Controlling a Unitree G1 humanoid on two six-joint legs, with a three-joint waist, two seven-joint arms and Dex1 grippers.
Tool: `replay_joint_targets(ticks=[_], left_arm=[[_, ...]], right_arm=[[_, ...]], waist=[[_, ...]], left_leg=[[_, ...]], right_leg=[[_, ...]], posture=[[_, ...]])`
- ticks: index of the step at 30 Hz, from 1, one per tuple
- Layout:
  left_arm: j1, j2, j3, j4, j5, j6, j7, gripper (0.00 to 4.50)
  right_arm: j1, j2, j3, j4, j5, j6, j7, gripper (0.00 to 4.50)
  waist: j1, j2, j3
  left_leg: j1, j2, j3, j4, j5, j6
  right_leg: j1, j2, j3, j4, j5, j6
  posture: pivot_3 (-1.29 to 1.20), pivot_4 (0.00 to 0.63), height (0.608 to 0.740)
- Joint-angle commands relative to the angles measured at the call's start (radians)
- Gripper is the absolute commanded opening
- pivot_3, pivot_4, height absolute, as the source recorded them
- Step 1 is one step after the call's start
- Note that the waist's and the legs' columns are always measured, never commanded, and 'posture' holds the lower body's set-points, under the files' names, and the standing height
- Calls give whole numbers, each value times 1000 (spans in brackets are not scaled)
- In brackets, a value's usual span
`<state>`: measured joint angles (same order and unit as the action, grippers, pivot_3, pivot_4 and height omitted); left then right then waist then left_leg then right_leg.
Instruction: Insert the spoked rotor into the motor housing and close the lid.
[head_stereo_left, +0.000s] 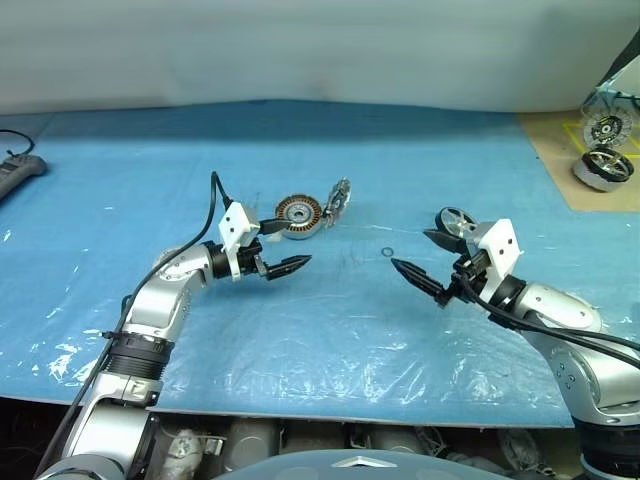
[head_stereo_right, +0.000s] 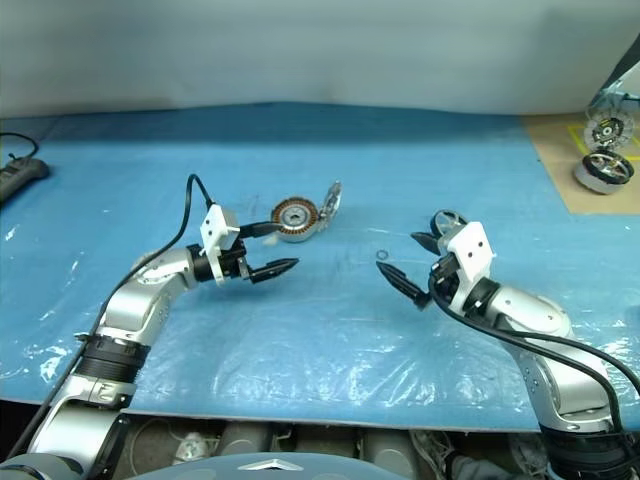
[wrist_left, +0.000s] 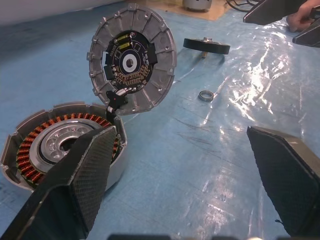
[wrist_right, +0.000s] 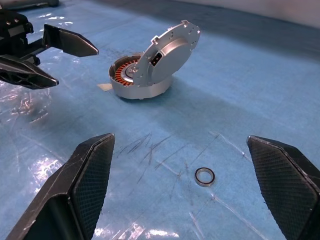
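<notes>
Blue sheeting covered the table (head_stereo_left: 330, 330), where the motor housing (head_stereo_left: 297, 216) lay with its lid (wrist_left: 132, 58) raised; both the left gripper (head_stereo_left: 283, 250) and right gripper (head_stereo_left: 418, 256) were spread empty, so the right should pinch the spoked rotor (head_stereo_left: 456, 222) beside it by the rim.

Blue table (head_stereo_left: 300, 150), motor housing (head_stereo_left: 297, 215), spoked rotor (head_stereo_left: 455, 221), small ring (head_stereo_left: 387, 251)
</notes>
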<state>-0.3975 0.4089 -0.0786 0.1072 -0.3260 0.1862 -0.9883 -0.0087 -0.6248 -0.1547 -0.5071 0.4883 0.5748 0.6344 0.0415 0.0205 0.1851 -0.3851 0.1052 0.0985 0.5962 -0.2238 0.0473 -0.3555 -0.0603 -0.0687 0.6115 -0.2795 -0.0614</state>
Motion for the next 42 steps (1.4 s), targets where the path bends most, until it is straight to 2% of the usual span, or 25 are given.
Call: replay_joint_targets(ticks=[1,14,21,33,42], left_arm=[[-18,-11,15,-22,-8,-18,16,4500],[-124,10,18,215,70,-112,19,4500],[-251,31,11,386,143,-203,12,4500],[-437,40,-4,642,173,-303,-180,4500],[-704,-40,-137,996,389,-504,-197,4500]], right_arm=[[-18,-25,-31,-6,7,-10,15,4476],[-1,-40,-35,-30,15,12,14,4476],[13,-39,-35,-32,7,8,5,4476],[21,-32,-29,-43,0,3,-23,4476],[22,-22,-19,-35,-28,-12,-46,4476]], waist=[[0,0,0],[1,0,0],[2,0,0],[1,0,0],[5,-1,1]], left_leg=[[0,0,0,0,0,0],[0,0,0,0,0,0],[0,0,0,0,0,0],[-1,0,0,0,0,0],[-1,-1,0,0,0,0]], right_leg=[[0,0,0,0,0,0],[0,0,0,0,0,0],[-1,0,0,2,0,0],[-1,0,0,2,0,0],[-1,-2,-1,1,3,5]], posture=[[0,150,740],[0,150,740],[0,150,740],[0,150,740],[0,150,740]])
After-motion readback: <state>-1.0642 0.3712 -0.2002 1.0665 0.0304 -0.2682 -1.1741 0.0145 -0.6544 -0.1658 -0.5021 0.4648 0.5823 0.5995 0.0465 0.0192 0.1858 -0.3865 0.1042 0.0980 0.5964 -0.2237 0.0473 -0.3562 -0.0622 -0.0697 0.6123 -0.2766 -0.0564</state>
